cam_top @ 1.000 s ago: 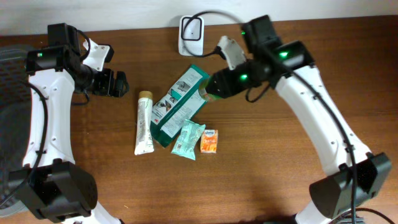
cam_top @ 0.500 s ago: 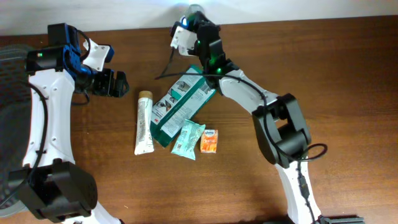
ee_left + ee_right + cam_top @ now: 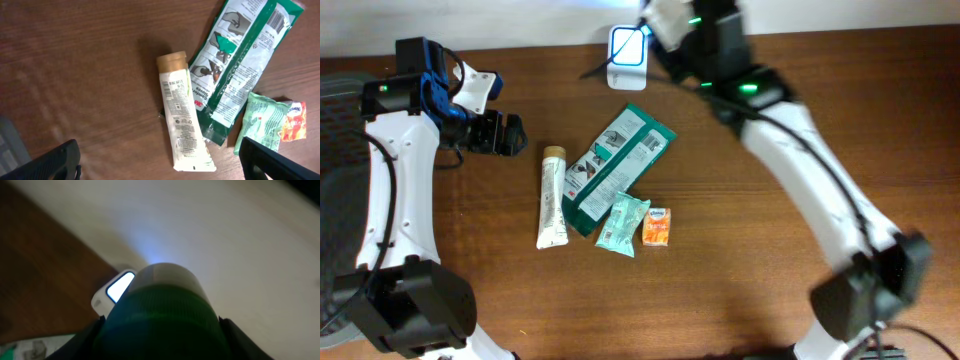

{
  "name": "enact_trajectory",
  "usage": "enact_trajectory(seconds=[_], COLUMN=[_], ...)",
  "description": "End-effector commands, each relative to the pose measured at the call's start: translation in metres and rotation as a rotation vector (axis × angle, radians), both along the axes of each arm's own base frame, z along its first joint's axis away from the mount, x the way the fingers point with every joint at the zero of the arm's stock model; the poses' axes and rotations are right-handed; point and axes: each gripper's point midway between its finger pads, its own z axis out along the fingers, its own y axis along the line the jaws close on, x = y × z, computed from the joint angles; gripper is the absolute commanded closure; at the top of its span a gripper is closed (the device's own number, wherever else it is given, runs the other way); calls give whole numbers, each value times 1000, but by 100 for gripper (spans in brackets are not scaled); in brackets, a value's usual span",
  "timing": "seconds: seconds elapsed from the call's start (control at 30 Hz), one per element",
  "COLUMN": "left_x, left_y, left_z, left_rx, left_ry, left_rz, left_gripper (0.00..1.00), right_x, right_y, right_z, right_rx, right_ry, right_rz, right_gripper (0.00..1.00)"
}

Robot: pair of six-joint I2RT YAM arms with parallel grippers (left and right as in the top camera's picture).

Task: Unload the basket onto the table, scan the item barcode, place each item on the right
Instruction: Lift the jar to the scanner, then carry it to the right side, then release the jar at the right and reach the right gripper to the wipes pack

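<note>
Round green grey-topped item (image 3: 160, 295) is clenched in the right gripper (image 3: 160, 335), too blurred to identify. The arm has swung off the flat green printed pouch (image 3: 615, 165) to the white lit-window scanner (image 3: 628, 46) at the back edge of the brown wooden table (image 3: 740, 280). Item is now held high in the air, swinging past the scanner. Left gripper (image 3: 160, 162) is spread wide, empty.
</note>
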Motion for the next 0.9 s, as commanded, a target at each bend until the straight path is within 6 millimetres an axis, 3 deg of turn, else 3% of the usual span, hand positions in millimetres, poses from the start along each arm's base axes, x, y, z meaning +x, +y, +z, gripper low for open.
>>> enact_trajectory(seconds=[0.0,0.17,0.27,0.37,0.43,0.5,0.57,0.7,0.73,0.8,0.87], left_x=[0,0,0,0,0,0,0,0,0,0,0], left_y=[0,0,0,0,0,0,0,0,0,0,0], left_z=[12,12,12,12,12,12,12,12,12,12,12], left_rx=[-6,-6,-6,-6,-6,-6,-6,-6,-6,-6,-6], left_ry=[-35,-35,-35,-35,-35,-35,-36,-35,-35,-35,-35], left_rz=[-10,-10,-10,-10,-10,-10,-10,-10,-10,-10,-10], left_gripper=[1,1,1,1,1,1,1,1,1,1,1], right_x=[-37,-84,-95,-117,-132,-140,-146,-145,-145,-141,-135], right_y=[-49,-144,-208,-298,-338,-359,-369,-370,-370,-374,-370], right_z=[-32,-148,-193,-233,-238,-240,-247,-271,-272,-242,-190], right_rx=[103,107,220,426,514,556,565,560,560,597,634], right_ry=[298,753,837,886,880,868,867,914,918,893,863], right_rz=[-99,-378,-597,-931,-1070,-1145,-1173,-1179,-1180,-1214,-1181], right_gripper=[54,54,54,55,55,55,54,47,2,2,2])
